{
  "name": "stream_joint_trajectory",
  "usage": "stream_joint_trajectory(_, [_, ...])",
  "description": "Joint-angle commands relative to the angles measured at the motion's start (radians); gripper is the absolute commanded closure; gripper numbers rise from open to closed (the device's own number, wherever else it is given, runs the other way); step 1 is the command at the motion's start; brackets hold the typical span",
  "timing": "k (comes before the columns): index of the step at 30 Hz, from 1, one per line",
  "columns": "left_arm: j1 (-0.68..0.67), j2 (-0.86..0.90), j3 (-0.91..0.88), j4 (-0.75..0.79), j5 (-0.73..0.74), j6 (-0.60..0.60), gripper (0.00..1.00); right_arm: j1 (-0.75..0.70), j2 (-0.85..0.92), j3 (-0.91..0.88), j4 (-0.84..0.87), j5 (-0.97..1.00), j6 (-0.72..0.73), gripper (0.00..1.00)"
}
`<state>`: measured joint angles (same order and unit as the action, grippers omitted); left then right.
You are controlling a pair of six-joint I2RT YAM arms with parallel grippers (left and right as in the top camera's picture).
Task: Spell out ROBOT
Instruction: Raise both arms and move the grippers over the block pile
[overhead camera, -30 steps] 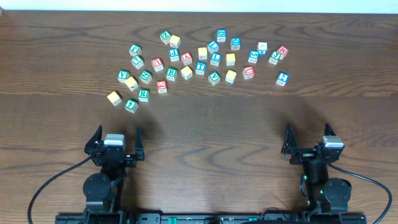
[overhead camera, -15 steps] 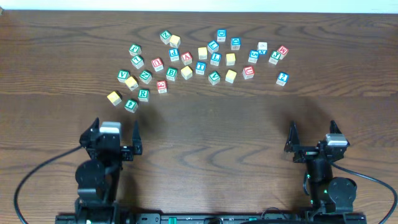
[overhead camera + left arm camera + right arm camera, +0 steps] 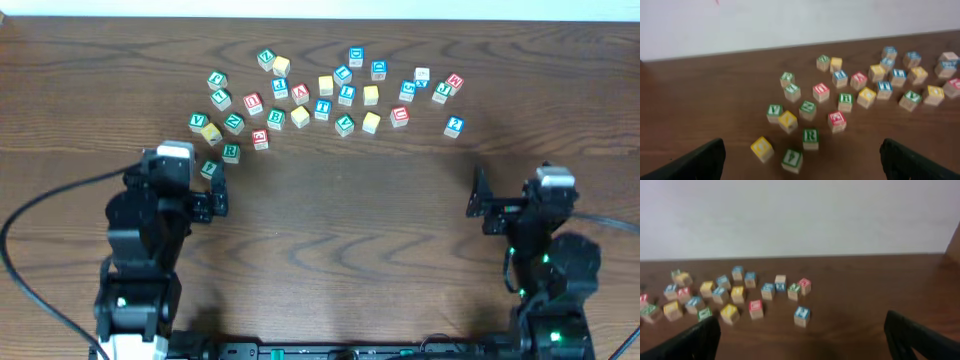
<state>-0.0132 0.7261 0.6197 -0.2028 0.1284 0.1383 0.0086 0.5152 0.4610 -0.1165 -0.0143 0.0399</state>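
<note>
both claws stand wide apart and hold nothing. the left gripper (image 3: 801,144) hangs just short of the front left edge of the cube scatter. the right gripper (image 3: 801,318) is well back from its right end.

all five wanted cubes lie loose on the table (image 3: 330,250), none lined up yet. the green r (image 3: 231,152) is at the front of the scatter, close to the left gripper. the green b (image 3: 276,119) sits behind it and to the right, near a red cube (image 3: 260,139). the blue t (image 3: 322,108) is in the middle of the group. for the two o's, the near yellow cube (image 3: 762,146) lies at the front left, hidden under the arm from overhead, and a second yellow cube (image 3: 211,132) is just behind the r.

these look like small wooden blocks: light, stiff and not fragile, with flat faces that should give the pads a fair bite. the safe hold, i judge, is across two opposite side faces, square on, so a cube cannot twist out at a corner. the r has some room either side, so it looks the easy first pick. the b and t have close neighbours, so fingers must drop into the gaps there or they will nudge other cubes. being so light, any cube will likely slide at a glancing touch.
</note>
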Motion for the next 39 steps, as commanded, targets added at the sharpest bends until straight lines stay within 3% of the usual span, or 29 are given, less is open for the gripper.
stream_joint_trajectory(1, [0.002,0.061,0.106,-0.062,0.021,-0.005,0.03,-0.008,0.083,0.103,-0.051,-0.024,-0.011,0.01])
stream_joint_trajectory(20, [0.002,0.529,0.75,-0.686,0.025,-0.004,0.03,-0.008,0.698,0.801,-0.658,-0.187,-0.011,0.01])
stream_joint_trajectory(30, [0.032,0.78,1.036,-0.885,0.174,0.004,0.03,-0.008,1.01,1.209,-0.985,-0.25,-0.012,0.01])
stream_joint_trajectory(39, [0.032,0.803,1.041,-0.882,0.174,0.003,0.03,-0.011,1.144,1.276,-0.896,-0.209,-0.011,0.01])
